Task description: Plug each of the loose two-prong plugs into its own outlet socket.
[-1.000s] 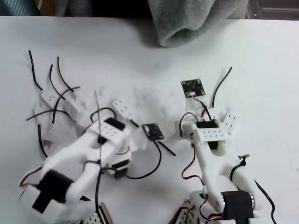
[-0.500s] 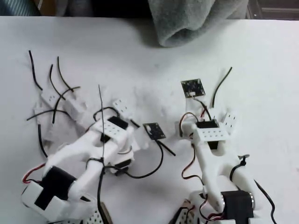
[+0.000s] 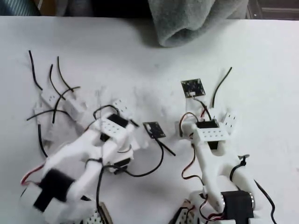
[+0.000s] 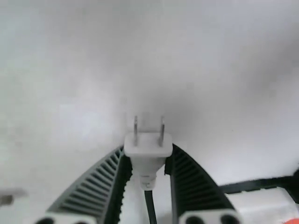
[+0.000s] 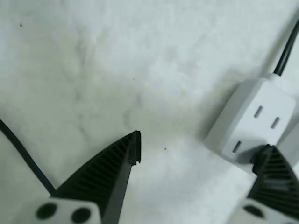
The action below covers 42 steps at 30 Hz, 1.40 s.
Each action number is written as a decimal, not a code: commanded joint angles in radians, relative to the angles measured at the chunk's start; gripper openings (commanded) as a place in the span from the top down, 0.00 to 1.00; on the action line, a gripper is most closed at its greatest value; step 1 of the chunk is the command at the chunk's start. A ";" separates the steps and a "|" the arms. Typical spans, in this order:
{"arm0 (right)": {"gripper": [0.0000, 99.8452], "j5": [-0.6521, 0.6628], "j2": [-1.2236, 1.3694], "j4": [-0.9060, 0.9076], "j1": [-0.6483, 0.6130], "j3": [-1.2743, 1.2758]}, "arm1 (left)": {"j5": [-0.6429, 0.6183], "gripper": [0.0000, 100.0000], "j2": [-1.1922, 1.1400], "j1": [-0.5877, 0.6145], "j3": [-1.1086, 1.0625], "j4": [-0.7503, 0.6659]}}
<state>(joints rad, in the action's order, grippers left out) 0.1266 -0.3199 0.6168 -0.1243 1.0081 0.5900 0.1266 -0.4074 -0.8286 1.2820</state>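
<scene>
My left gripper (image 4: 147, 156) is shut on a white two-prong plug (image 4: 148, 142). Its prongs point out over bare white table, and its black cord runs back between the fingers. In the high view the left arm (image 3: 110, 130) is at the lower left, with a white slotted block (image 3: 122, 107) just beyond its wrist. My right gripper (image 5: 202, 145) is open just above the table. One of its fingertips (image 5: 271, 163) is against a white outlet block (image 5: 254, 116), also seen in the high view as the outlet block (image 3: 229, 120) beside the right arm (image 3: 212, 134).
More white plugs and blocks with black cords (image 3: 56, 100) lie tangled at the left. Two small dark square boards (image 3: 192, 87) (image 3: 153, 131) are mounted on the arms' wrists, one on each. A grey cloth (image 3: 196, 21) hangs over the far edge. A black cord (image 5: 21, 156) crosses near the right gripper.
The left arm has shifted slightly right and forward. The thin black wire that stood up above its wrist is out of sight. The right arm has not moved.
</scene>
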 commanded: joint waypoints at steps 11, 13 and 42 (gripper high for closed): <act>0.62 0.000 -0.031 -0.015 0.010 -0.011 | -0.012 0.98 0.743 0.001 0.021 0.164; 0.62 0.000 -0.031 -0.015 0.010 -0.011 | -0.015 0.98 0.753 0.001 0.011 0.101; 0.62 0.000 -0.031 -0.030 0.008 -0.009 | -0.354 0.98 0.891 -0.008 -0.488 -1.447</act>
<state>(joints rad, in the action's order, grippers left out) 0.1266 -0.3199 0.6015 -0.1243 1.0096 0.2478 0.9183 -0.4074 -1.2781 0.0253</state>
